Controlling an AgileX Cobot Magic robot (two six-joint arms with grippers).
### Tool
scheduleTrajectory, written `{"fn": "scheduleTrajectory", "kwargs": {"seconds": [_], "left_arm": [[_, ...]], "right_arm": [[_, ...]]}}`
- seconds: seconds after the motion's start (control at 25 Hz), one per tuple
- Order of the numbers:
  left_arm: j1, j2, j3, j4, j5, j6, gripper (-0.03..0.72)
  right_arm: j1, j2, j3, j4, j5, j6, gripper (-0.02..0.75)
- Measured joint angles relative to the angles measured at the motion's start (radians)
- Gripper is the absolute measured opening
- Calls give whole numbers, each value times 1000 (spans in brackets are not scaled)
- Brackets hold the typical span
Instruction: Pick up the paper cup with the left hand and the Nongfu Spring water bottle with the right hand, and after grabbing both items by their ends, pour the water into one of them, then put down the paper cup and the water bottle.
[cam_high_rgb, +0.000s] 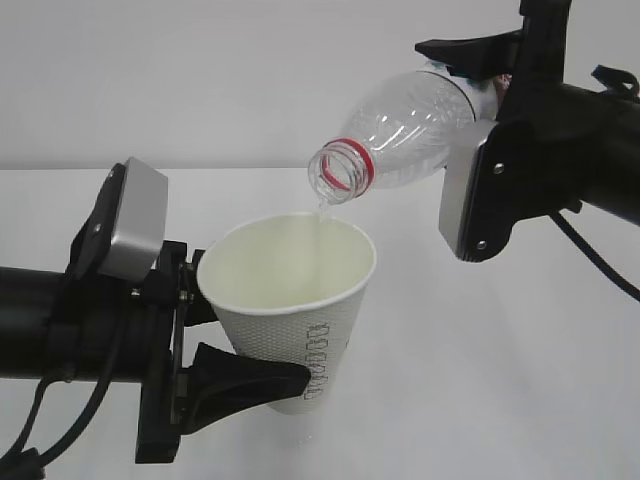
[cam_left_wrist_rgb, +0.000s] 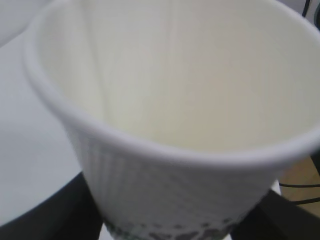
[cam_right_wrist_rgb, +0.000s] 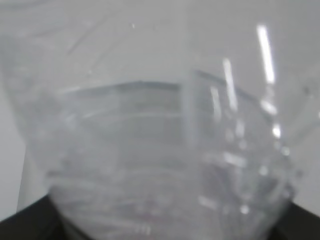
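The white paper cup (cam_high_rgb: 300, 310) is held upright above the table, its open mouth facing up. My left gripper (cam_high_rgb: 265, 355) is shut on its lower part, with one black finger (cam_high_rgb: 250, 380) curving round the front. The Nongfu Spring water bottle (cam_high_rgb: 410, 130) is tilted neck-down to the left, its red-ringed mouth just over the cup's rim. A thin stream of water (cam_high_rgb: 320, 215) falls into the cup. My right gripper (cam_high_rgb: 475, 110) is shut on the bottle's base end. The cup (cam_left_wrist_rgb: 175, 125) fills the left wrist view and the bottle (cam_right_wrist_rgb: 160, 140) fills the right wrist view.
A white table (cam_high_rgb: 500, 380) lies below both arms, with a plain white wall behind it. A black cable (cam_high_rgb: 590, 255) hangs from the right arm. Cables on a tan surface (cam_left_wrist_rgb: 300, 185) show at the right edge of the left wrist view.
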Motion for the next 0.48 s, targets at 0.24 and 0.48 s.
{"fn": "scheduleTrajectory", "kwargs": {"seconds": [0.24, 0.48], "left_arm": [[0, 0, 0, 0, 0, 0, 493], [0, 0, 0, 0, 0, 2, 492]], "right_arm": [[0, 0, 0, 0, 0, -1, 494], [0, 0, 0, 0, 0, -14, 494]]}}
